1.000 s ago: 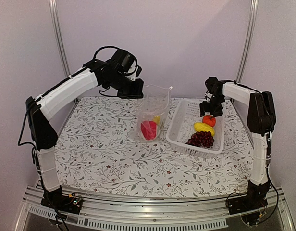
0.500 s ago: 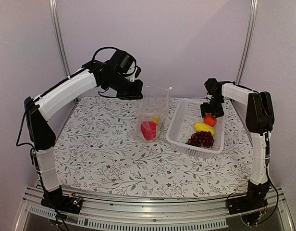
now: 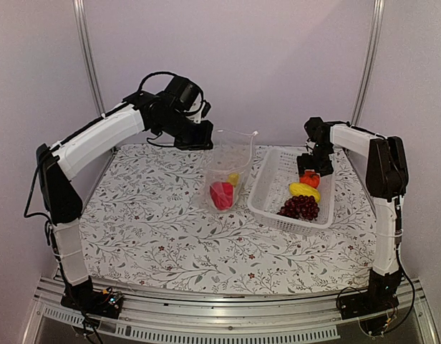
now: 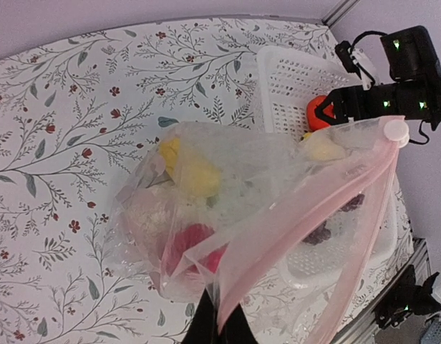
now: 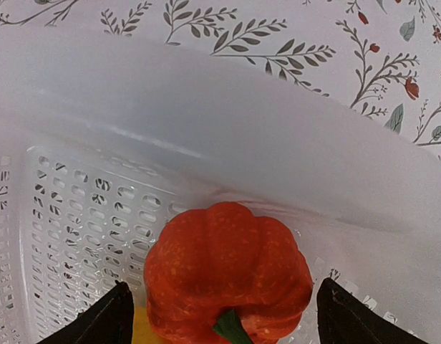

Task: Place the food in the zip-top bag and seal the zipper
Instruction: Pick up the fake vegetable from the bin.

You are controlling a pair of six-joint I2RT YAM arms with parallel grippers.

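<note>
You have a white perforated basket (image 3: pixel 276 163) sitting on the right half of the worktop (image 3: pixel 149 215), with its long sides running away from the near edge and slightly askew. The worktop is covered by a pale cloth printed with grey leafy sprigs and small red flowers. Along the near edge you can see a slotted aluminium rail (image 3: pixel 228 324). Two metal posts (image 3: pixel 86 57) rise at the back corners, leaning a little outward, in front of a plain lilac wall (image 3: pixel 278 57).
</note>
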